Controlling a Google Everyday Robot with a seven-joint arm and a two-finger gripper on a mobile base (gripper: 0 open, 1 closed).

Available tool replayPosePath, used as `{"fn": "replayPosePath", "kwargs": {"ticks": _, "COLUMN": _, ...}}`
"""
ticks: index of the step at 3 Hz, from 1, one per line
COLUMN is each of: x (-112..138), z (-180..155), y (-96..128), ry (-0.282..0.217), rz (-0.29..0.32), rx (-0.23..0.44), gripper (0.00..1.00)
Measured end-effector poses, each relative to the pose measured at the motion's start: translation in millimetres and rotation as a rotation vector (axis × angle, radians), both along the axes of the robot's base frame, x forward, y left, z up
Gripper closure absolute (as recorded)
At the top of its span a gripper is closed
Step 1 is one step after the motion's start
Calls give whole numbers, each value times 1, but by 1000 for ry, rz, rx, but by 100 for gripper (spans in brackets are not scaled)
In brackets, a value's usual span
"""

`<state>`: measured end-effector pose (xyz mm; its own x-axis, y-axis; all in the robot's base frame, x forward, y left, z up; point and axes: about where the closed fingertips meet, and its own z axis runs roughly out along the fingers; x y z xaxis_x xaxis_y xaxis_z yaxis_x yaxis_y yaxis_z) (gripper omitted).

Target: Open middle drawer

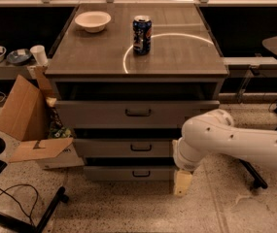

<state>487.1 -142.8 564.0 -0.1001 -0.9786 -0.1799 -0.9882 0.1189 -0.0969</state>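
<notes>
Position: gripper [182, 182] hangs low, just right of bottom drawer [118, 173], near floor. Grip state: open. On middle drawer [104, 148], handle [141, 148] untouched.

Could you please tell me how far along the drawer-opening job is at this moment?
Nothing looks done yet: the middle drawer appears closed, its handle untouched. In hand: the arm reaches in from the right, the gripper hanging low by the bottom drawer's right end, away from that handle. Left: reach the handle, grip it and pull.
</notes>
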Motion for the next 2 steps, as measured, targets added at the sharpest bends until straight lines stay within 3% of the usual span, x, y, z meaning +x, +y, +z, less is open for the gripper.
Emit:
{"fn": "replayPosePath", "kwargs": {"ticks": 1, "x": 19, "z": -42, "y": 6, "ry": -18, "rz": 10, "rx": 34, "gripper": 0}}
{"fn": "replayPosePath", "kwargs": {"ticks": 2, "x": 51, "z": -74, "y": 6, "ry": -55, "rz": 9, "rx": 19, "gripper": 0}}
